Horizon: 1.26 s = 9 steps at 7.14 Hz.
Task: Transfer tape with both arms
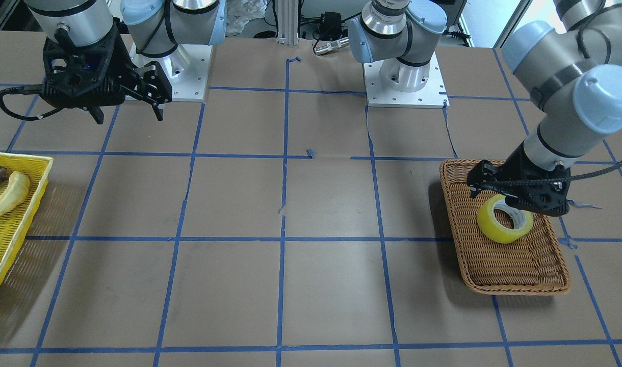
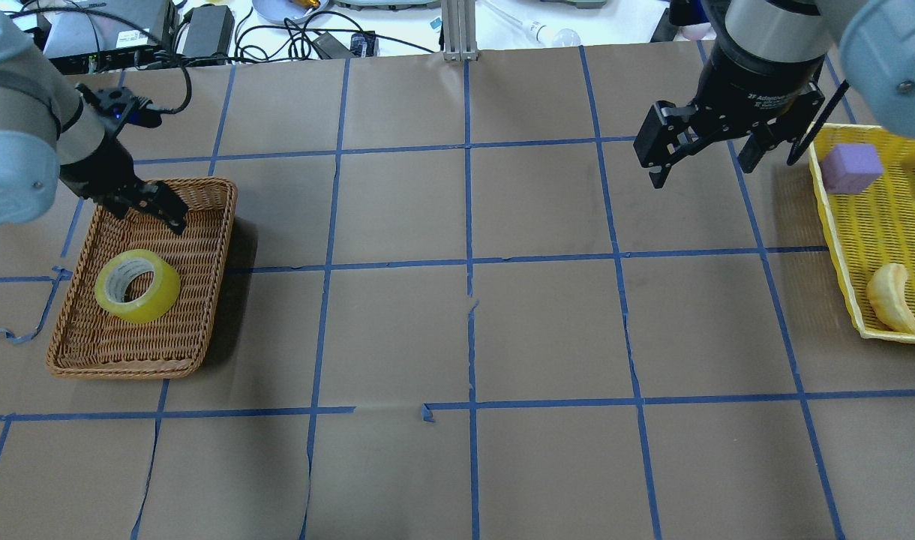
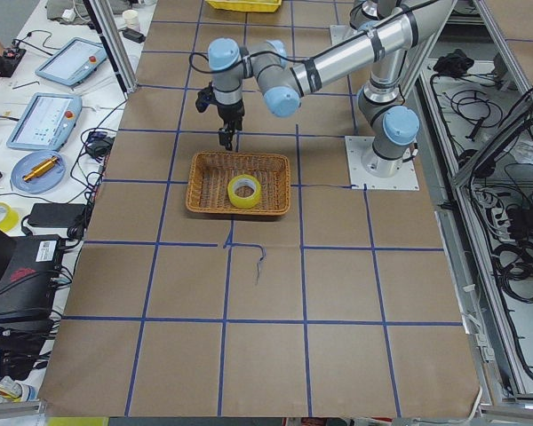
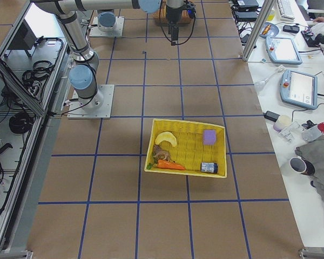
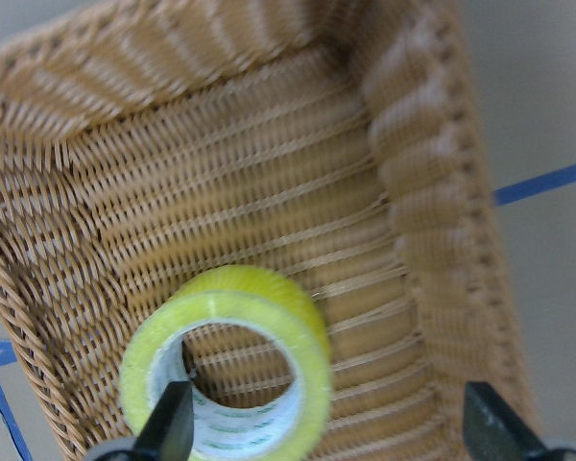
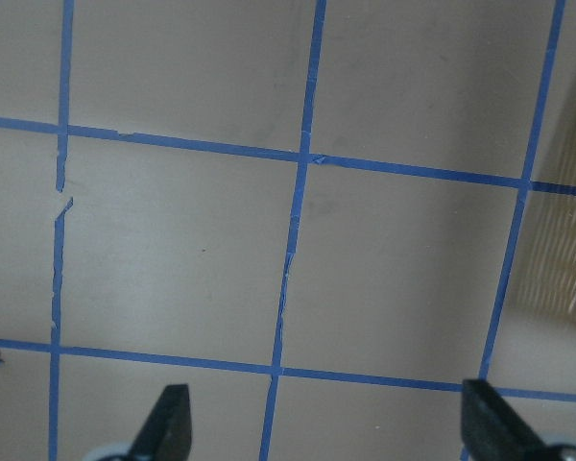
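Observation:
The yellow tape roll (image 2: 161, 289) with a white core lies flat in a brown wicker basket (image 2: 217, 247) at the table's left. It also shows in the front view (image 1: 494, 229), the left side view (image 3: 243, 203) and the left wrist view (image 5: 307, 336). My left gripper (image 2: 146, 202) is open and empty, hovering over the basket's back part just beyond the tape; in the front view (image 1: 494, 196) it partly hides the roll. In the left wrist view (image 5: 331, 432) its jaws stand wide apart. My right gripper (image 2: 701, 172) is open and empty, raised over bare table at the back right.
A yellow tray (image 2: 840, 225) at the right edge holds a pale banana-shaped item (image 2: 889, 296), a purple block (image 2: 851, 166) and other small things. Blue tape lines mark a grid on the brown table. Both arm bases stand at the robot's side.

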Tool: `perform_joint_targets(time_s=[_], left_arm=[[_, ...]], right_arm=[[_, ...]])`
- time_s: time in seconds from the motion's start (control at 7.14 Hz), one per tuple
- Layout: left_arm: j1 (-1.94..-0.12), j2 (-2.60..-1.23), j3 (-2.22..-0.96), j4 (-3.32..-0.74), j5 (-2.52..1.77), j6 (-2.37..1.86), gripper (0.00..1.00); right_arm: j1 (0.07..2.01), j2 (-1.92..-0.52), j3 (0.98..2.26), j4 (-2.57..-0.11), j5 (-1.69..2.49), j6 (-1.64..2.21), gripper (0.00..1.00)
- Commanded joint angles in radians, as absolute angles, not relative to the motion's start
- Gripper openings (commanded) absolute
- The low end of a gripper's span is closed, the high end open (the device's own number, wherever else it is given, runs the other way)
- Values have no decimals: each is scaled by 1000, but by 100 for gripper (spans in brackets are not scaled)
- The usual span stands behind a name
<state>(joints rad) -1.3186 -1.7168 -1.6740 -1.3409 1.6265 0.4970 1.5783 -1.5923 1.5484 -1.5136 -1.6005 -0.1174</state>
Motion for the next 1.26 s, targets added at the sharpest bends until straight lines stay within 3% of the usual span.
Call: perform_joint_targets(time_s=[0.0, 0.42, 1.12], left_arm=[[-1521, -1689, -1449, -1547, 1620, 225, 100], [-1728, -1657, -1398, -1577, 1606, 66, 100], [-1671, -1540, -1439, -1612, 1614, 3, 100]], right_arm=[[1577, -1592, 1546, -1517, -1603, -106, 100], [1577, -1592, 1546, -1517, -1603, -104, 100], [1577, -1592, 1542, -1519, -1601, -104, 100]])
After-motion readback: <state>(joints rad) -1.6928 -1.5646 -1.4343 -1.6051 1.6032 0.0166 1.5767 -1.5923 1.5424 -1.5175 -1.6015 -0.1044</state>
